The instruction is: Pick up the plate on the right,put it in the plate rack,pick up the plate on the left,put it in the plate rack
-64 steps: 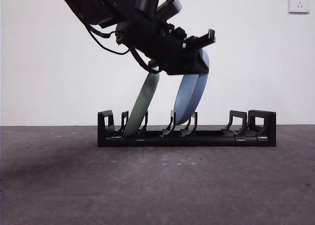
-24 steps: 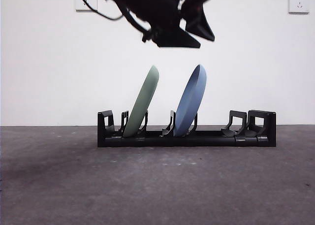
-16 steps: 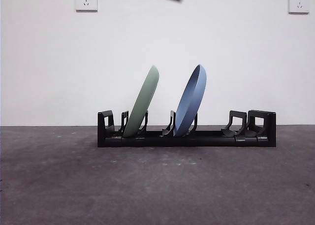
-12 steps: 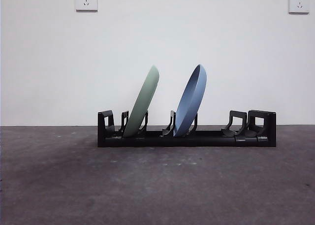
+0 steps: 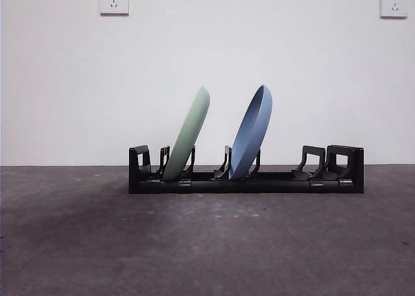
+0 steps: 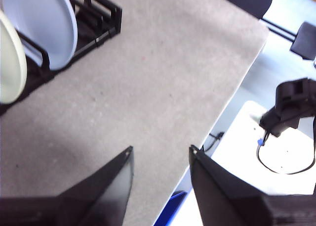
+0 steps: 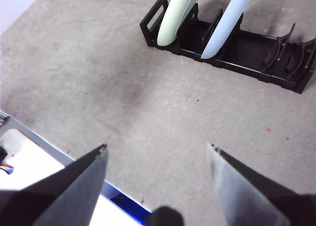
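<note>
Both plates are being held in the plate rack point(image 5: 246, 179), the green plate point(image 5: 188, 133) at nine o'clock of the blue plate point(image 5: 251, 133), both leaning toward one o'clock. The left gripper point(image 6: 160, 159) and right gripper point(image 7: 157, 154) are partly open, empty and well clear, so no further pickup is judged needed.

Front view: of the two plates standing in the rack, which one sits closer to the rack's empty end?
The round blue plate. It leans in the middle prongs of the long black plastic plate rack, while the round pale green plate stands on its far side.
</note>
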Tool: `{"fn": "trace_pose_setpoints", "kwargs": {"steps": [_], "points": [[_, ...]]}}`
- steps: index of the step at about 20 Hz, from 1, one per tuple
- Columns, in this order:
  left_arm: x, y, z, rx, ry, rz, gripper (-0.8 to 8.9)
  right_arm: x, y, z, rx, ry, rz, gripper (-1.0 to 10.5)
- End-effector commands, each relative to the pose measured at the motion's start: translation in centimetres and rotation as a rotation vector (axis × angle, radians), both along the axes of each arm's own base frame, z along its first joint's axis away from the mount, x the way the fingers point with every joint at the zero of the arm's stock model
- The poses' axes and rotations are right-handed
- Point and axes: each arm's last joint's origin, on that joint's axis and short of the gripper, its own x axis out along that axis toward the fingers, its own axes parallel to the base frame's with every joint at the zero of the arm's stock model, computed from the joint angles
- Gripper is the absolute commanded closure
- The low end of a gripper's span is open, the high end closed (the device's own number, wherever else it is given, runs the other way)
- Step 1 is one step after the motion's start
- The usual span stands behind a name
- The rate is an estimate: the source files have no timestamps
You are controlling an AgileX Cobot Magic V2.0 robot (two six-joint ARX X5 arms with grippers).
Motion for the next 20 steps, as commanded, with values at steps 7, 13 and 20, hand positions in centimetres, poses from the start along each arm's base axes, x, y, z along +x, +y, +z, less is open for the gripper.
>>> {"fn": "trace_pose_setpoints", "kwargs": {"steps": [7, 13, 20], "points": [[0.3, -0.3, 0.0, 0.018, -0.033, -0.022, 8.20, -0.1, 0.0, -0.3, -0.013, 0.022, 0.012, 9.3], [0.3, -0.3, 0.0, 0.022, -0.034, -0.024, 8.18, -0.1, 0.0, -0.3, -0.008, 0.030, -0.006, 9.6], [0.6, -0.5, -0.2, 0.030, -0.024, -0.025, 8.17, 0.9, 0.2, -0.6, -0.026, 0.062, -0.039, 9.4]]}}
